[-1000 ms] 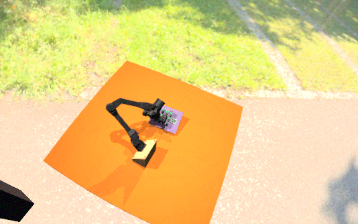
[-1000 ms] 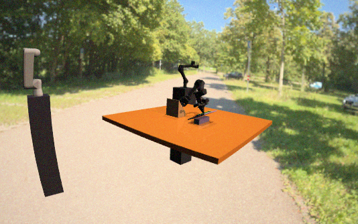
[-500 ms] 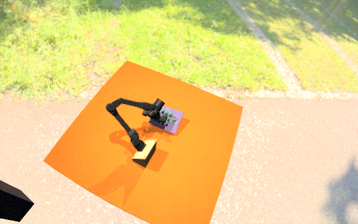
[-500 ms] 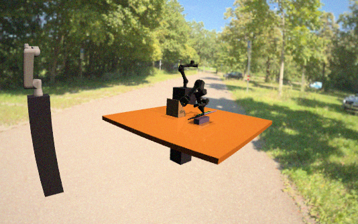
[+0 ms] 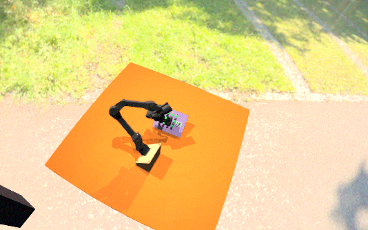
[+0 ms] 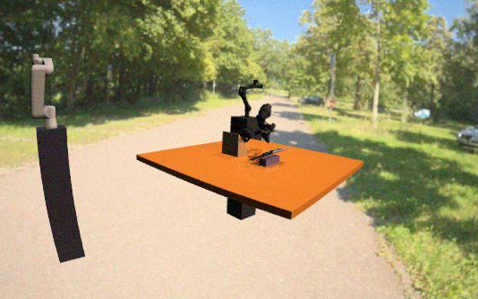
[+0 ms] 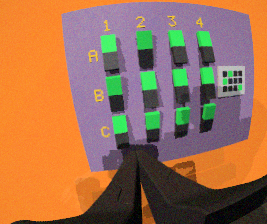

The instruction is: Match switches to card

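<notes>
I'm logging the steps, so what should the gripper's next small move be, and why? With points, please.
Probably shift the closed black gripper (image 5: 168, 123) (image 6: 268, 140) (image 7: 136, 156) toward the green-and-dark-grey switch C2 (image 7: 152, 121), then press its green end: its darker green suggests that end is raised, while the small white-bordered card (image 5: 178, 124) (image 7: 232, 93) shows dark there. The fingertips hang just nearer the arm, between columns 1 and 2.
</notes>
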`<state>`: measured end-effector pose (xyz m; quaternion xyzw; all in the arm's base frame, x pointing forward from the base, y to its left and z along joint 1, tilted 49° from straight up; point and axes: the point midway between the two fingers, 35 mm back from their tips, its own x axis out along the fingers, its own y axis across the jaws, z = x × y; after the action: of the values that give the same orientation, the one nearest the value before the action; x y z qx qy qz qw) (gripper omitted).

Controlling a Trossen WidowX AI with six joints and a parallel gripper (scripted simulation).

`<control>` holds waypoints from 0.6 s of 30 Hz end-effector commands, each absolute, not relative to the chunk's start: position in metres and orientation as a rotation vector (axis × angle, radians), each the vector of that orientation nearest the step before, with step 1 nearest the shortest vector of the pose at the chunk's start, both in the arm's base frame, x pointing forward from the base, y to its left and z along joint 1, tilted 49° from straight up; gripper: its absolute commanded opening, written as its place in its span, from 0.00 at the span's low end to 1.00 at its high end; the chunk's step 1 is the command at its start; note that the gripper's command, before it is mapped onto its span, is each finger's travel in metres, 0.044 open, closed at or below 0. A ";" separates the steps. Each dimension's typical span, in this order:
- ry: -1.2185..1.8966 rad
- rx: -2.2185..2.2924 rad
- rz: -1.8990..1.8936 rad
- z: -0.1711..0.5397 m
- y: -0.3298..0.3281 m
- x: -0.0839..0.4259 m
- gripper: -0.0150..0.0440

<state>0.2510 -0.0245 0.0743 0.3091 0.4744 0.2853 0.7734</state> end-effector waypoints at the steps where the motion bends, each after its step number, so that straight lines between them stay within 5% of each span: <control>1: 1.027 0.672 0.616 0.059 -0.041 0.253 0.25; 18: 1.049 0.666 0.628 0.034 -0.009 0.272 0.25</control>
<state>0.2713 -0.0161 0.0374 0.3013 0.4808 0.2876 0.7715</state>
